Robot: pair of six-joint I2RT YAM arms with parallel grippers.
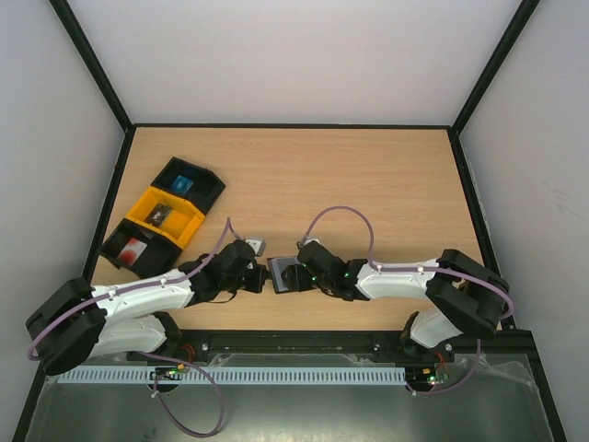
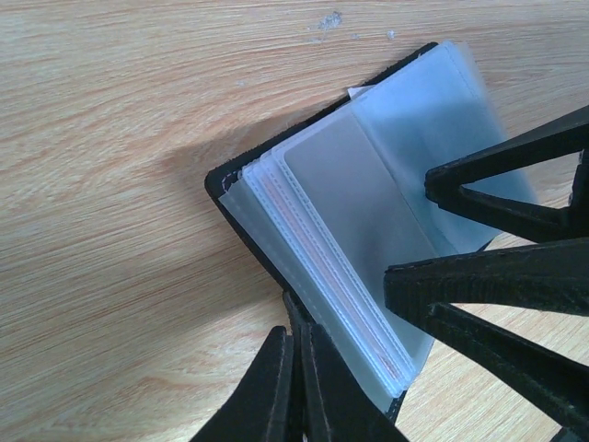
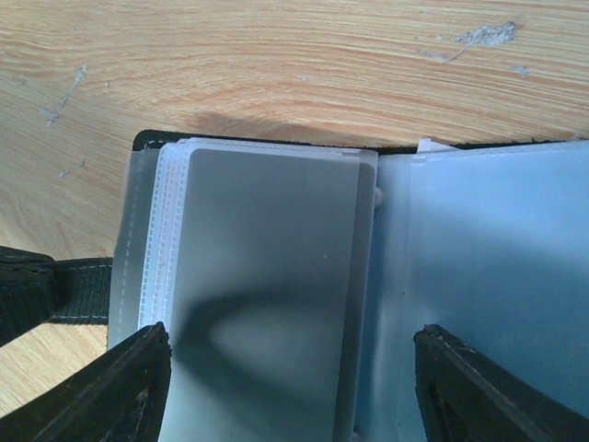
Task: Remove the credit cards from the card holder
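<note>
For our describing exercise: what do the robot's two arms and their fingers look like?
Left arm and right arm: white shells, black joints, a lilac cable looping along each. Small green lights dot the right one. The fingers are black, triangular open frames.

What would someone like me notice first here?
Two white arms meet at the table's near edge over an open card holder with clear plastic sleeves. The left end effector pinches its edge; the right end effector hangs open above the sleeves. Black and yellow trays sit at the left.
</note>
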